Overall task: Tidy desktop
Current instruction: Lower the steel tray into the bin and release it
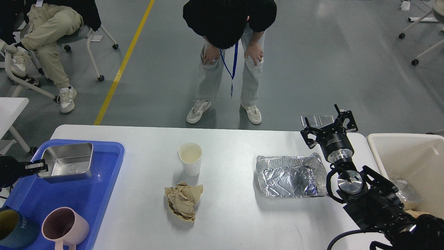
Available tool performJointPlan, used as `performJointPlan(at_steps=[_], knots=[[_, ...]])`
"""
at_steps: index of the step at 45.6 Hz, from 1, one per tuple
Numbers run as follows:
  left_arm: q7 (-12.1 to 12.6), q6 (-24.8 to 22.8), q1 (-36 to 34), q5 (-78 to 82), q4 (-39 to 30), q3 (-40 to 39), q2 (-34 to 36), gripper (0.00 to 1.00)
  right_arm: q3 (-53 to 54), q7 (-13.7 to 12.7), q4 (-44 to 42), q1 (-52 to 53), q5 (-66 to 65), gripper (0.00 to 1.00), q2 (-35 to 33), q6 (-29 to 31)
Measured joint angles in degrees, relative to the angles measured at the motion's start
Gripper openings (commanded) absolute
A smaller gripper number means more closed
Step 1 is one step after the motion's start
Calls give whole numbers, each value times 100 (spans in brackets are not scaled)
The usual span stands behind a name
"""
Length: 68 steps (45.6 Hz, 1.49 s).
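Note:
The white desktop (242, 218) holds a white paper cup (190, 158), a crumpled brown paper wad (184, 200) in front of it, and a crinkled foil tray (290, 176) to the right. My left gripper (39, 166) comes in at the left edge and is shut on the left rim of a steel container (67, 160), which is held above the blue plastic tray (79, 198). My right gripper (327, 125) is open and empty, over the desktop's far right edge, just behind the foil tray.
The blue tray holds a pink mug (64, 227) and a dark teal cup (14, 231). A cream-white bin (409, 149) with clear plastic inside stands right of the desktop. A person (229, 52) leans over beyond the far edge.

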Motion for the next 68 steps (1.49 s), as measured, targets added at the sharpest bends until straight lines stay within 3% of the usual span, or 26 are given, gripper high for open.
performJointPlan(at_steps=[18, 45, 61, 68], knots=[[-47, 514, 398, -20, 830, -3, -607, 0, 0, 0, -1, 17, -1, 100, 0, -1], [-114, 618, 750, -63, 1848, -9, -1528, 3, 0, 0, -1, 8, -3, 100, -52, -6], [-117, 602, 736, -68, 1860, -75, -1526, 30, 0, 0, -1, 8, 0, 100, -53, -6], [-117, 602, 721, -71, 1849, -82, -1520, 49, 0, 0, -1, 8, 0, 100, -53, -6]])
